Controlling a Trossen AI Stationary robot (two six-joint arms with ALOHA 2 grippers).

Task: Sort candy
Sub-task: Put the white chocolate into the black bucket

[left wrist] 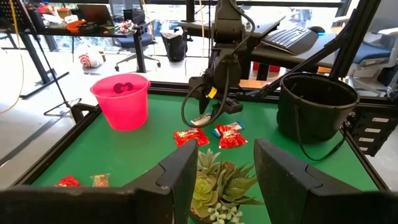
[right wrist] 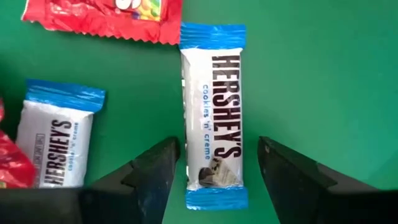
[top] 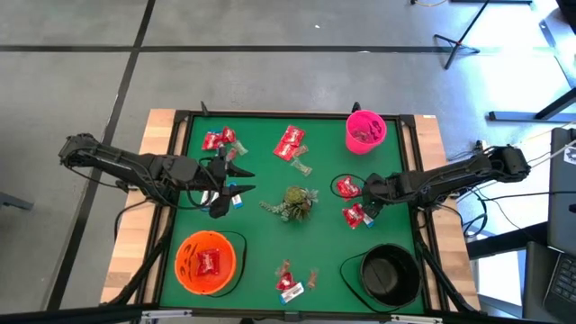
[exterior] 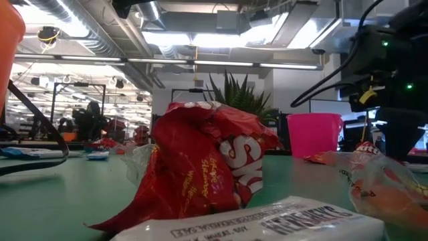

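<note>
My right gripper (right wrist: 219,144) is open and points down over a white-and-blue candy packet (right wrist: 213,118) that lies flat on the green mat, one finger on each side and a gap to both. A second white-and-blue packet (right wrist: 55,143) and a red packet (right wrist: 102,15) lie beside it. In the high view this gripper (top: 364,200) hangs between two red packets (top: 346,187) (top: 355,216). My left gripper (top: 243,179) is open at the mat's left, pointing toward the green sprig (top: 292,202). More red candy lies at the far side (top: 290,144) (top: 219,139) and the near edge (top: 290,281).
A pink bucket (top: 365,131) stands at the far right, a black bucket (top: 390,274) at the near right, and an orange bowl (top: 184,270) holding red packets at the near left. A raised dark frame (top: 270,114) borders the mat. Bare green mat lies between sprig and orange bowl.
</note>
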